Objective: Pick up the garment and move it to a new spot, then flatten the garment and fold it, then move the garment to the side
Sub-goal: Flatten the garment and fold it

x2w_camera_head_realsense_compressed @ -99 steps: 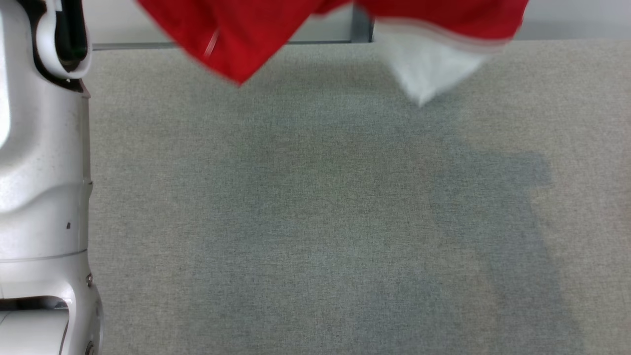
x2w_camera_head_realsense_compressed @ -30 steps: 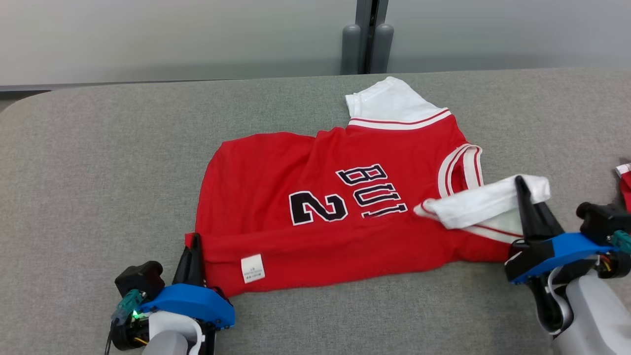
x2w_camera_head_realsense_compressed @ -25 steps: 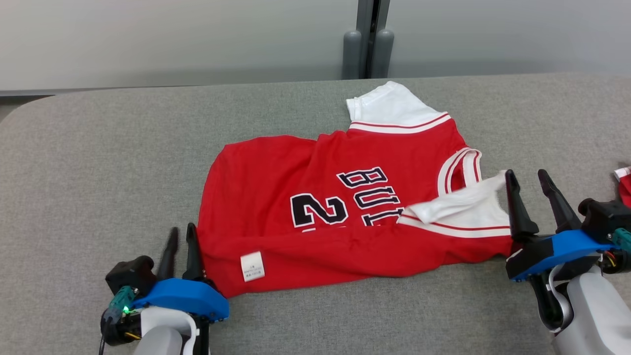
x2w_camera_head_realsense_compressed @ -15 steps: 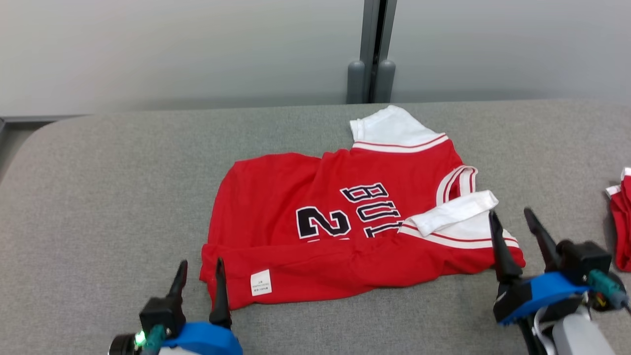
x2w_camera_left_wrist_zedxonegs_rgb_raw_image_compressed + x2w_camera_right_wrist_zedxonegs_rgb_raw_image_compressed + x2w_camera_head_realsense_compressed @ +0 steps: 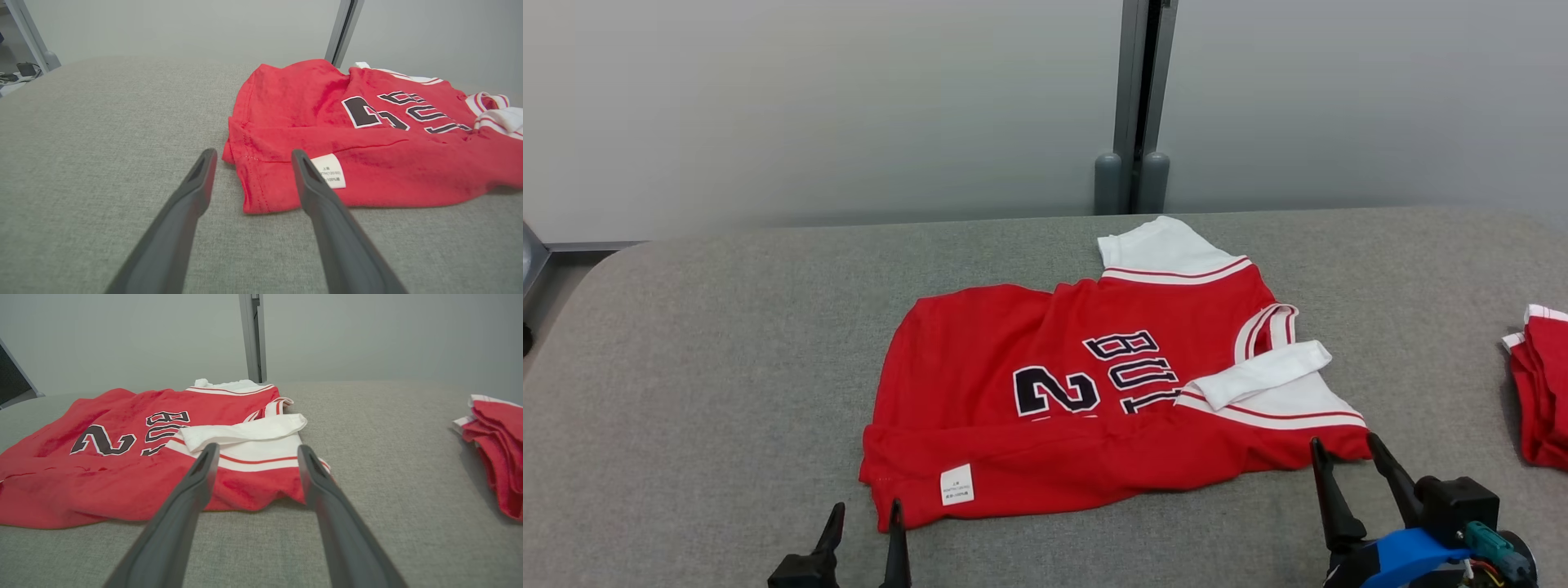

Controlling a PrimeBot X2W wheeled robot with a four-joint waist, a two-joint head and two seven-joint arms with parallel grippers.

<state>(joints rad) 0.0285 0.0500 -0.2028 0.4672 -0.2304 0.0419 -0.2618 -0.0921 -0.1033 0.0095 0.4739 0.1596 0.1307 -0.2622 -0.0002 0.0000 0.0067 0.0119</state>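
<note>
Both jaws gaped empty: left gripper [image 5: 866, 508] just short of the garment's [image 5: 1094, 392] near-left corner, right gripper [image 5: 1343, 441] just short of its near-right corner. Bare grey table [image 5: 727, 367] spread leftward; a red pile [image 5: 1539, 384] lay rightward, well apart.

The jersey's [image 5: 1094, 392] lettering is partly covered by its folded-over white sleeve [image 5: 1262, 371] and by the near fold. The print on the label [image 5: 956, 484] is too small to read. The head view's right edge cuts off the red pile [image 5: 1539, 384], and its bottom edge cuts off the left gripper [image 5: 867, 510] below the fingers.
</note>
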